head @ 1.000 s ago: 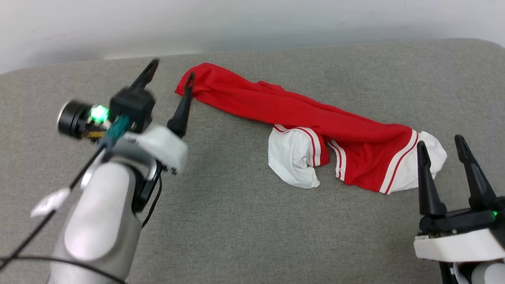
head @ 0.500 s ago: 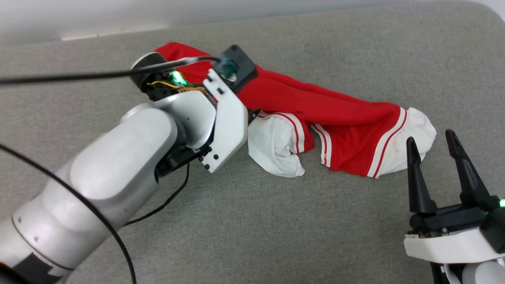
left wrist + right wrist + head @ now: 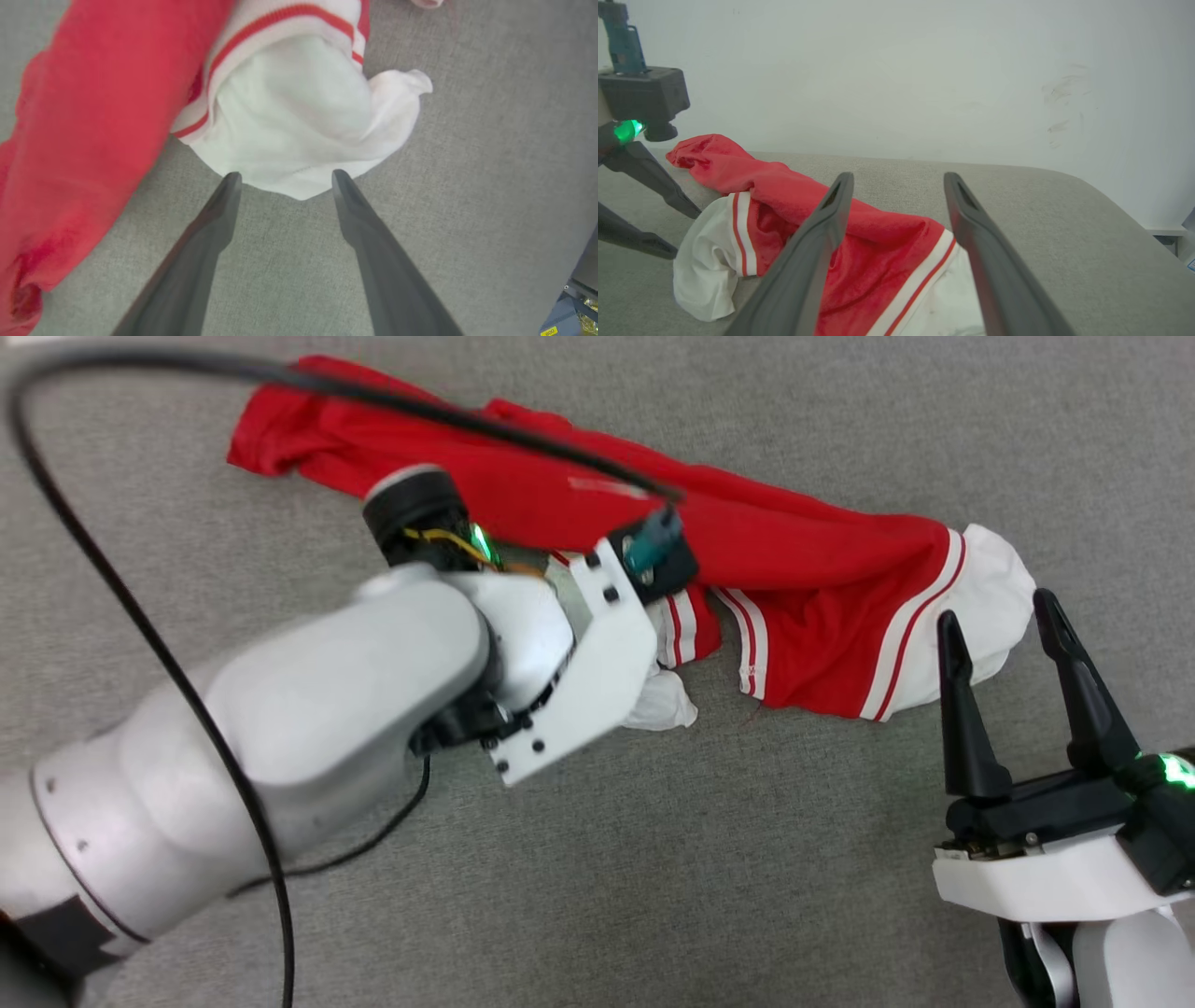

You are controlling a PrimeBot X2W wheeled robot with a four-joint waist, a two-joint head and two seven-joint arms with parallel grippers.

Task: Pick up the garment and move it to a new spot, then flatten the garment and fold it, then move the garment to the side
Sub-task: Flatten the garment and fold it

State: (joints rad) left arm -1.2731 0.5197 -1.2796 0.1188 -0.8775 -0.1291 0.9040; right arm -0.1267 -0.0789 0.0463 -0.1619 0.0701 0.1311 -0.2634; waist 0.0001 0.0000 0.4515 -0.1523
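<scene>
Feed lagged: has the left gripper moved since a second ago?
Yes. Left gripper went rightward along the jersey, from its red end to the white sleeve.

I am seeing a grey fabric surface [image 3: 1064, 233] along the bottom and a white, perhaps scuffed, wall [image 3: 896, 70] across the top.

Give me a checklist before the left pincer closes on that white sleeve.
1. Left pincer open: ok, jaws spread wide.
2. Lined up on white sleeve: ok, fingertips flank its edge.
3. Cloth deep between the fingers: not ok, only the hem reaches the tips.
4. Right pincer open and empty: ok, by the other sleeve.
5. Garment flat: not ok, bunched in a long roll.
6. Black cable off the cloth: cannot tell.
</scene>
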